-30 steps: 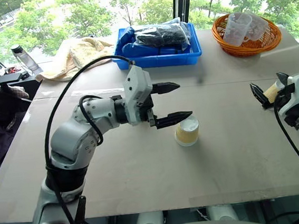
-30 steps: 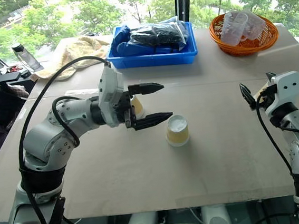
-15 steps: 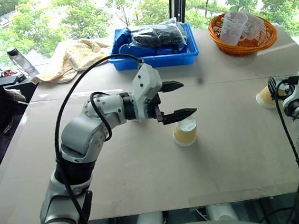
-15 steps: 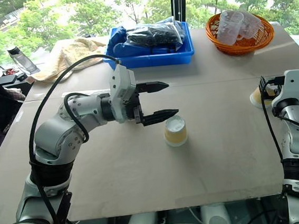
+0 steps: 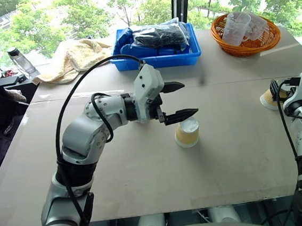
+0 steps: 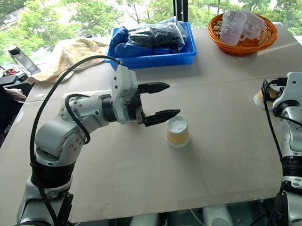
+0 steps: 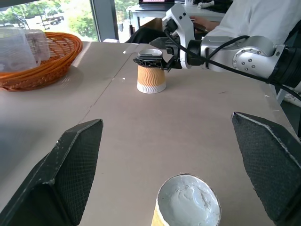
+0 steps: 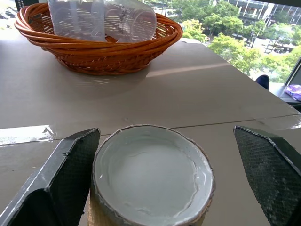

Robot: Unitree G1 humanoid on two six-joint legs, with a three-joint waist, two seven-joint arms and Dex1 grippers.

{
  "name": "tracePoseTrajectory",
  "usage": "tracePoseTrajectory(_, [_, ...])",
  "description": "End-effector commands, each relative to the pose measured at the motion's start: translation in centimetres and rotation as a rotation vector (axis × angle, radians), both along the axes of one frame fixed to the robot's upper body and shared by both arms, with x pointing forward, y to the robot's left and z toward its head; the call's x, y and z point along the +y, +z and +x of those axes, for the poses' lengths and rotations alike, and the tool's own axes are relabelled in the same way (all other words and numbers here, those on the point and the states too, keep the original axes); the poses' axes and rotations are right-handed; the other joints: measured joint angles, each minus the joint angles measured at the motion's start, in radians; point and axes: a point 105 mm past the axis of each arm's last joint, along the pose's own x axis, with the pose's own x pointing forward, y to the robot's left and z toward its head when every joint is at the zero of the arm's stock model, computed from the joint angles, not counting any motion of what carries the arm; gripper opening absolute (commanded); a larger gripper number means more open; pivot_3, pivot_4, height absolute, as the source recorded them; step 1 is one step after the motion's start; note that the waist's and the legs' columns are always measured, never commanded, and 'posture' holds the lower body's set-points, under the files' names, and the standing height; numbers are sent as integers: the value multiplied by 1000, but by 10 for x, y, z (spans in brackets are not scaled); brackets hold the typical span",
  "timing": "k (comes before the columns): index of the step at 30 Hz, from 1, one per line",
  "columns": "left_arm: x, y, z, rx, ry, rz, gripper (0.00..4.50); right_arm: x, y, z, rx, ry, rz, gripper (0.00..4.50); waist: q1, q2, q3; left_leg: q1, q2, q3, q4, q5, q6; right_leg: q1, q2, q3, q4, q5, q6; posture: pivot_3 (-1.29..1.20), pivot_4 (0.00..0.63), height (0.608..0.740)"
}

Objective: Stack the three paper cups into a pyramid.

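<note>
since a second ago the right gripper [image 6: 270, 87] has shifted outward, jaws apart around one cup [image 8: 151, 176]. left gripper [image 5: 177, 100] hovers spread above the centre cup [image 5: 187, 132]. both cups stand inverted, well apart; no pyramid yet.

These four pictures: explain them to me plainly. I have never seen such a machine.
This is a two-armed robot at a table. The two wide pictures come from cameras in its head, looking down; the other two sit on its wrists, looking along each claw. The left claw hangs open just above one upside-down paper cup. The right claw is open around the top of a second upside-down cup, not yet gripping. Farther back are a blue bin, a cloth and an orange basket of clear plastic cups. Nothing is held.
</note>
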Motion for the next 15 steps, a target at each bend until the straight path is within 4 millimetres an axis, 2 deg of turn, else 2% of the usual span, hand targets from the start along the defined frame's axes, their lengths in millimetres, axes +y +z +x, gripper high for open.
tracePoseTrajectory(1, [0,12,-1,-34,8,-40,4500,-1,10,-1,-39,3,1,4479,0,0,0,0,0,0,0,0,0,0,0,0,0,0,0,0,150,733])
tracePoseTrajectory(3, [-1,12,-1,-17,6,-55,4500,0,9,-1,-36,11,2,4479,0,0,0,0,0,0,0,0,0,0,0,0,0,0,0,0,150,733])
tracePoseTrajectory(4, [-1,12,-1,-9,5,-59,4500,1,7,-1,-33,13,5,3949,0,0,0,0,0,0,0,0,0,0,0,0,0,0,0,0,150,733])
tracePoseTrajectory(5, [-1,11,-1,-5,5,-61,4500,1,6,-2,-31,14,6,3690,0,0,0,0,0,0,0,0,0,0,0,0,0,0,0,0,150,733])
tracePoseTrajectory(7, [-1,11,-2,1,6,-61,4500,2,5,-2,-29,15,10,2600,0,0,0,0,0,0,0,0,0,0,0,0,0,0,0,0,150,733])
tracePoseTrajectory(8, [0,11,-1,3,7,-59,4500,2,4,-2,-29,16,12,2211,0,0,0,0,0,0,0,0,0,0,0,0,0,0,0,0,150,733])
tracePoseTrajectory(12, [1,10,-2,2,7,-49,4500,4,4,-2,-35,24,5,2149,-1,0,0,0,0,0,0,0,0,0,0,0,0,0,0,0,150,733])
tracePoseTrajectory(15, [3,9,-2,-5,6,-36,4500,18,16,0,-86,102,-1,2149,-1,0,0,0,0,0,0,0,0,0,0,0,0,0,0,0,150,733])
